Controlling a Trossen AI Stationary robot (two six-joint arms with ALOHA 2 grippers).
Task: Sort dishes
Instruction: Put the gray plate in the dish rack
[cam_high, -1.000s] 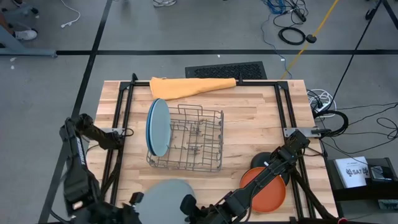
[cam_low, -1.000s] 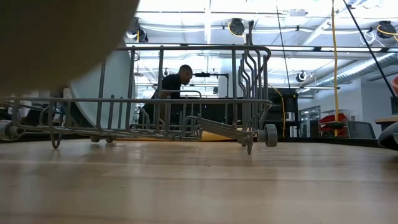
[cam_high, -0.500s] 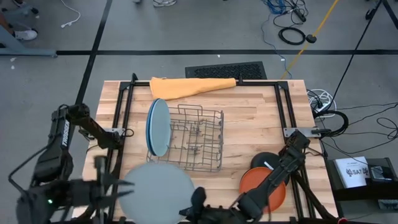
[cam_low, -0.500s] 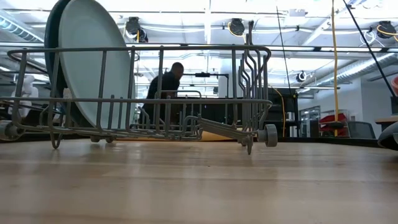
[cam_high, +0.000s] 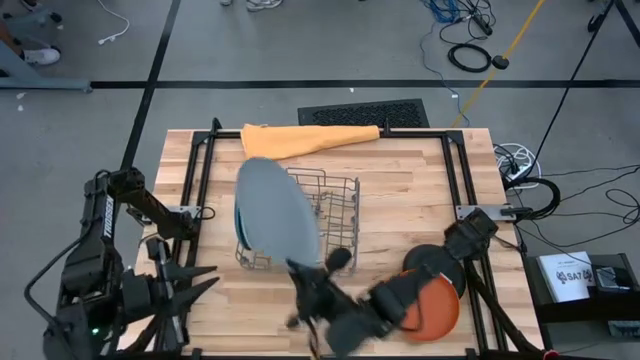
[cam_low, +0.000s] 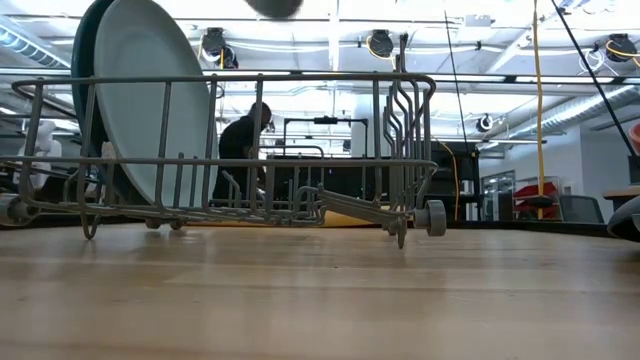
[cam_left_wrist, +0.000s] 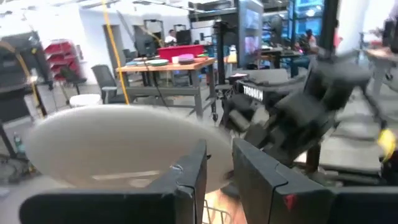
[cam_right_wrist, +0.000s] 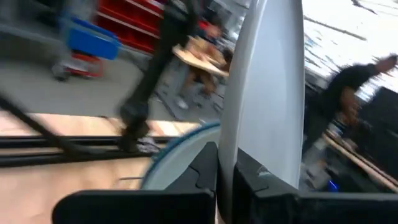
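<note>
A large grey plate (cam_high: 277, 212) hangs tilted over the left half of the wire rack (cam_high: 338, 210), with my right gripper (cam_high: 316, 270) shut on it. The right wrist view shows the plate edge-on (cam_right_wrist: 264, 81). Two bluish plates (cam_low: 140, 100) stand on edge in the rack's left slots, mostly hidden under the grey plate in the high view. An orange plate (cam_high: 438, 308) and a black plate (cam_high: 430, 258) lie at the near right. My left gripper (cam_high: 195, 283) stands open at the near left, apart from the grey plate, with nothing between its fingers (cam_left_wrist: 186, 180). My right gripper pinches the grey plate's near rim (cam_right_wrist: 227, 155) between its two fingers, one on each face. The fingers reach in about level from the table's near right side. The plate is lifted clear, standing steeply tilted above the rack.
A folded orange cloth (cam_high: 305, 140) lies along the far edge. Black frame rails (cam_high: 195, 190) run down both sides of the table. Bare wood lies between the rack and the near edge (cam_low: 320, 300). A person works in the room beyond the table.
My right gripper has risen and carried the grey plate from the near edge toward the far edge, over the rack. The plate has tipped from flat to steeply tilted. My left gripper, which was at the plate's rim, now stands apart from it at the near left.
</note>
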